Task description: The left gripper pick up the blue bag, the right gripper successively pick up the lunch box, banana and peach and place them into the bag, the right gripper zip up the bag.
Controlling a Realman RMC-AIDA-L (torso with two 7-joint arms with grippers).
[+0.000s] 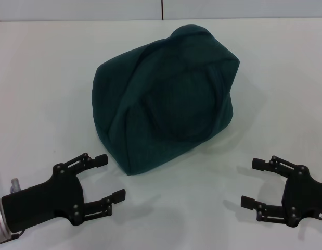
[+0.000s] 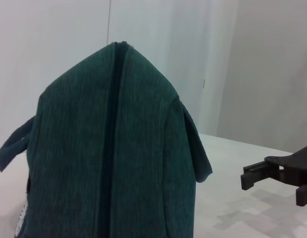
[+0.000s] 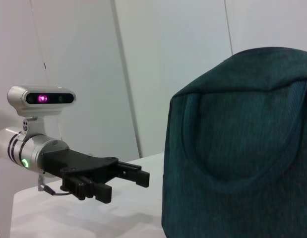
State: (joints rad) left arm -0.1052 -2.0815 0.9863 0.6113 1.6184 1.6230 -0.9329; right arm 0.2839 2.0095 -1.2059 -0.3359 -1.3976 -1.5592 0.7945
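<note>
Low in the lower left of the head view, the left gripper (image 1: 110, 177) lies nearly level over the white table (image 1: 41, 78) with its prongs spread and empty, aimed toward the blue bag (image 1: 166, 99) at centre frame. The right gripper (image 1: 254, 182), lower right, mirrors it, also released and empty. The bag looks slumped and closed, handles (image 3: 242, 144) flat against its side, so a grab could pinch only loose fabric and tip it.

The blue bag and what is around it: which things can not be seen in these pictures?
- Inside of the blue bag: hidden in every view by its own closed fabric.
- Lunch box, banana, peach: in no view.
- Zipper pull: not visible; the left wrist view shows only the seam.
- Left gripper and right gripper: arms cut off by the head view's left and right edges.
</note>
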